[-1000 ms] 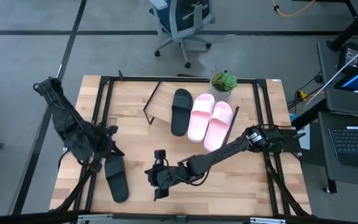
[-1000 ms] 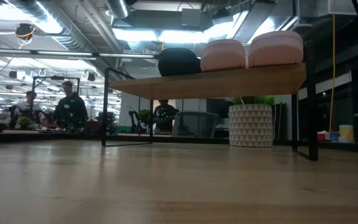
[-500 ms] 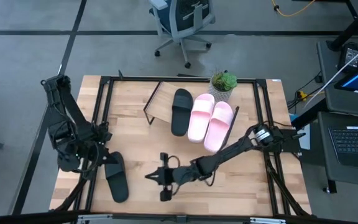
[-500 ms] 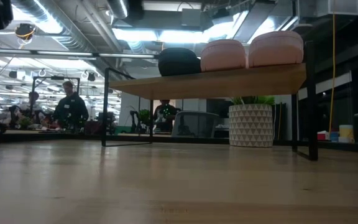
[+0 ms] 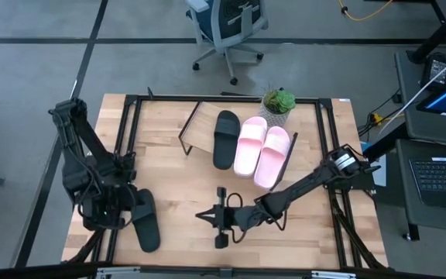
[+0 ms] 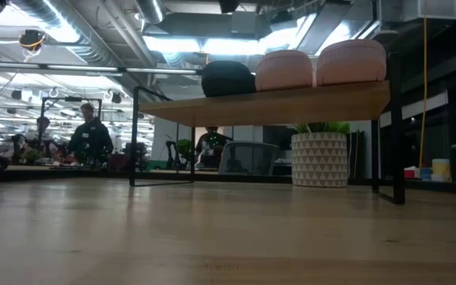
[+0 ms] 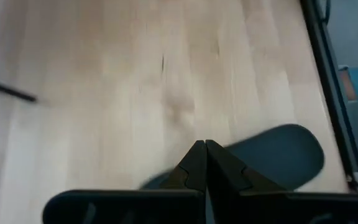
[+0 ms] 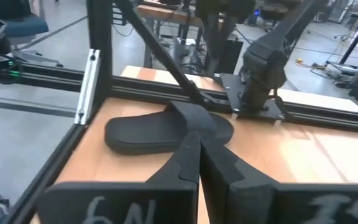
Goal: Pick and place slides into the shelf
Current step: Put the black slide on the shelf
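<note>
On the dark right gripper [image 8: 199, 163], white marks reading roughly "6N" show on the housing; its fingers are pressed together, empty. The dark left gripper [image 7: 205, 163] is likewise closed and empty, above the loose matte black slide sandal [image 5: 144, 219]. One black and two pale pink slides [image 5: 262, 152] sit on the light wooden shelf [image 5: 200, 128].

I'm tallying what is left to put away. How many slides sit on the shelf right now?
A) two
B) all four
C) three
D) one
C: on the shelf lie one black slide and two pink slides, while the other black slide lies on the table by the left gripper.
</note>
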Robot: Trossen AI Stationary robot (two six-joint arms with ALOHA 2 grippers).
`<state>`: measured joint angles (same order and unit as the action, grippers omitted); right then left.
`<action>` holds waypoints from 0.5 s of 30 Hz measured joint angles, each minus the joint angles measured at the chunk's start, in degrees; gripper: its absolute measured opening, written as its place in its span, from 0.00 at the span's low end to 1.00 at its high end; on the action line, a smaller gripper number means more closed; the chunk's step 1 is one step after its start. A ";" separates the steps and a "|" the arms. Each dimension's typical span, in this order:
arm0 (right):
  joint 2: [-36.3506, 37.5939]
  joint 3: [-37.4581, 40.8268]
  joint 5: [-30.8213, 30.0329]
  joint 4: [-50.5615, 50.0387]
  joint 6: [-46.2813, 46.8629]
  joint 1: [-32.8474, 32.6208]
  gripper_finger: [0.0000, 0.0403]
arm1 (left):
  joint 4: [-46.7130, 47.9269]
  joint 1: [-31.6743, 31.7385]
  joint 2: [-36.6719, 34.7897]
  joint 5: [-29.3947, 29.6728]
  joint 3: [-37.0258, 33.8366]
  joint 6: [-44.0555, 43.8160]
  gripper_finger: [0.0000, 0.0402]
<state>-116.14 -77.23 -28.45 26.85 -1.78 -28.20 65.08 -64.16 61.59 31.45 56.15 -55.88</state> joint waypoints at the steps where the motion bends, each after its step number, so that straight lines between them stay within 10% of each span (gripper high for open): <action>1: 0.00 0.00 -0.02 -0.03 0.00 -0.07 0.02 | 0.10 0.00 0.60 -0.66 0.04 -1.77 0.00; 15: 0.00 0.00 -0.13 -0.50 -1.33 -0.62 0.02 | -0.02 -1.08 12.97 -12.69 0.05 -16.96 0.00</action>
<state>-116.14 -77.23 -28.58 26.35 -3.11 -28.82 65.06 -65.24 74.55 18.76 56.20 -72.85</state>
